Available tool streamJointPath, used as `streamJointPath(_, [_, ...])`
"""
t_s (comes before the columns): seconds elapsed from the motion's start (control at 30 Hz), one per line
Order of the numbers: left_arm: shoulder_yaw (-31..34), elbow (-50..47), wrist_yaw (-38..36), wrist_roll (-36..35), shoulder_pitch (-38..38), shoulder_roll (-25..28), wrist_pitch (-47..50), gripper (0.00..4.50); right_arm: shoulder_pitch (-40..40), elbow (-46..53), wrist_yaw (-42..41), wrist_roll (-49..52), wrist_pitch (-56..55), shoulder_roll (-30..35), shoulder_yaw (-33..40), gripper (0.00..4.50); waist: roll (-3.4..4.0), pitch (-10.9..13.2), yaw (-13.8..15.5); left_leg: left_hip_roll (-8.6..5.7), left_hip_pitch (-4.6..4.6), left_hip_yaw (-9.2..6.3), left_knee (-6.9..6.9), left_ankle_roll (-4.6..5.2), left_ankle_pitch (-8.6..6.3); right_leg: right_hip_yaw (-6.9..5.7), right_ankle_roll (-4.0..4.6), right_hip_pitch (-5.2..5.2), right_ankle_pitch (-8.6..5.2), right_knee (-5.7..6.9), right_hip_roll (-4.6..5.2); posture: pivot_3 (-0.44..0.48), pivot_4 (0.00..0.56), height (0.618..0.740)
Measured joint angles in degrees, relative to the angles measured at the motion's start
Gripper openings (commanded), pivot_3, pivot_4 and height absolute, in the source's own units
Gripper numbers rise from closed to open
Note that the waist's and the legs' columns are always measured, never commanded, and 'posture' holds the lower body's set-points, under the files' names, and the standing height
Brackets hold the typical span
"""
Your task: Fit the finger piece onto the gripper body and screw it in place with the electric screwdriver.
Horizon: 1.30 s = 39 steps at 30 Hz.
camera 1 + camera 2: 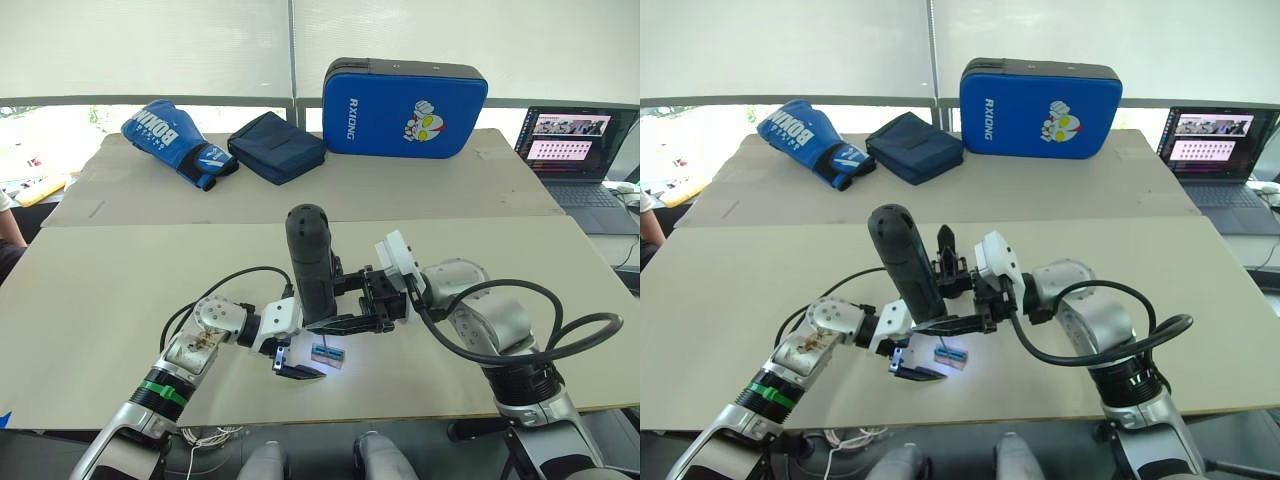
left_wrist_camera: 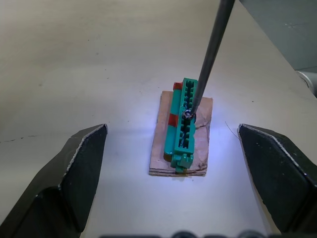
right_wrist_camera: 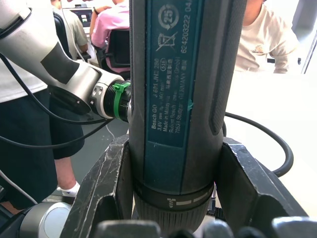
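Left gripper (image 1: 300, 366) sits low over the near part of the table (image 1: 120, 290), jaws spread wide and holding nothing, its fingers (image 2: 74, 173) flanking the small green-topped block (image 2: 182, 126) on its brown card base without touching it. Electric screwdriver (image 1: 312, 265) stands nearly upright just right of that, its thin bit (image 2: 208, 59) coming down onto a screw on top of the block, which is lit by the tool's light. Right gripper (image 3: 171, 198) is clamped on the screwdriver's barrel from the right, one finger pressed to each side.
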State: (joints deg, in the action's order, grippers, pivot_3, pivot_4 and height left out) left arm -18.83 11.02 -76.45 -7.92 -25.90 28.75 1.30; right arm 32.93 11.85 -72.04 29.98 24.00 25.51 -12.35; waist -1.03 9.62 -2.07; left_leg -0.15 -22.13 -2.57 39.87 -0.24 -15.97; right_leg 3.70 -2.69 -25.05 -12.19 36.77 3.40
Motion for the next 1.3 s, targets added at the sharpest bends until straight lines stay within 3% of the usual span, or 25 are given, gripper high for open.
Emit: streamJointPath(1.3, [-0.02, 0.98, 0.02, 0.06, -0.66, 0.0, -0.11, 4.5, 0.31, -0.18, 1.12, 0.55, 0.31, 0.53, -0.03, 1.93, 0.0, 0.0, -0.01, 0.0, 0.0, 0.0, 0.0, 0.0, 0.0, 0.0, 0.0, 0.0, 0.0, 0.01, 0.0, 0.0, 0.15, 0.74])
